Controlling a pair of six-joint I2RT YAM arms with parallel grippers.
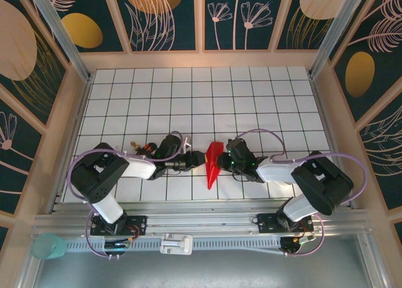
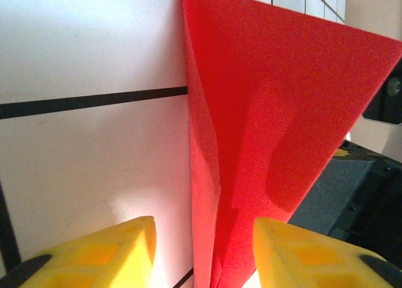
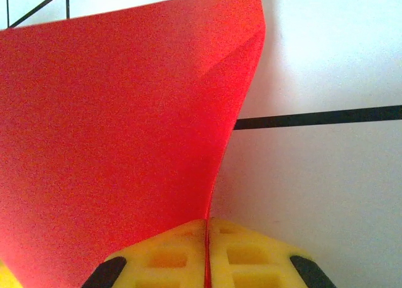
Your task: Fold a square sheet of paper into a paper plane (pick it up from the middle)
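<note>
Right end effector (image 3: 206, 228) clamps paper plane (image 3: 119, 144); left end effector (image 2: 202, 228) agape.

White table (image 1: 207, 93) ruled with a black grid; folded red paper (image 1: 212, 164) touches it.

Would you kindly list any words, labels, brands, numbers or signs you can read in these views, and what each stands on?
None can be read.
The folded bright red paper is plain, the white gridded table bears only black lines, and the dark wall panels carry leaf drawings, no lettering.
</note>
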